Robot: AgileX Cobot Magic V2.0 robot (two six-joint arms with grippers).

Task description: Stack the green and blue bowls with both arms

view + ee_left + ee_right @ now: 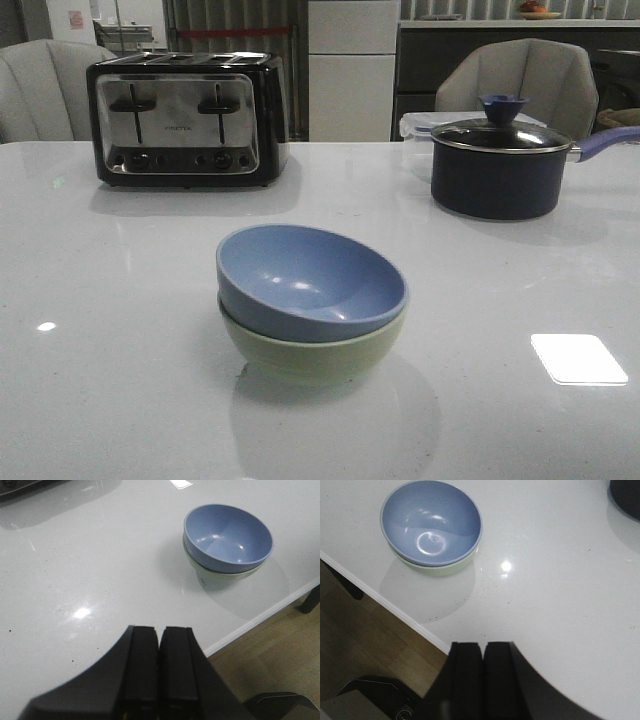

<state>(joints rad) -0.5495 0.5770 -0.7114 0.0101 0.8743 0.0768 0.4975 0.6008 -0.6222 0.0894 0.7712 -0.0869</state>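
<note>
Across the whole lower part of the front view you have the white table, glossy and throwing back lamp glare. At upper left of that frame stands the toaster, and at upper right the dark saucepan with its lid on; both are well apart from the work.

Centre of the frame, you see the green bowl sitting on the table with the blue bowl nested inside it, tilted a little so its left rim rides higher. Judged from this, the stack is already made and nothing is left to place.

Should you need to reseat the blue one, expect both bowls to be stiff, fairly light, and matte enough to grip, though they look breakable and could slide on the shiny top. Pinch the rim wall, one finger inside and one outside, on the raised side; steady the green bowl by its outer wall.

Neither arm shows in the front view. At the bottom of the left wrist view, the left gripper has its fingers pressed together with nothing between them, clear of the bowls. Likewise the right gripper is closed up and empty, well away from the stack.
</note>
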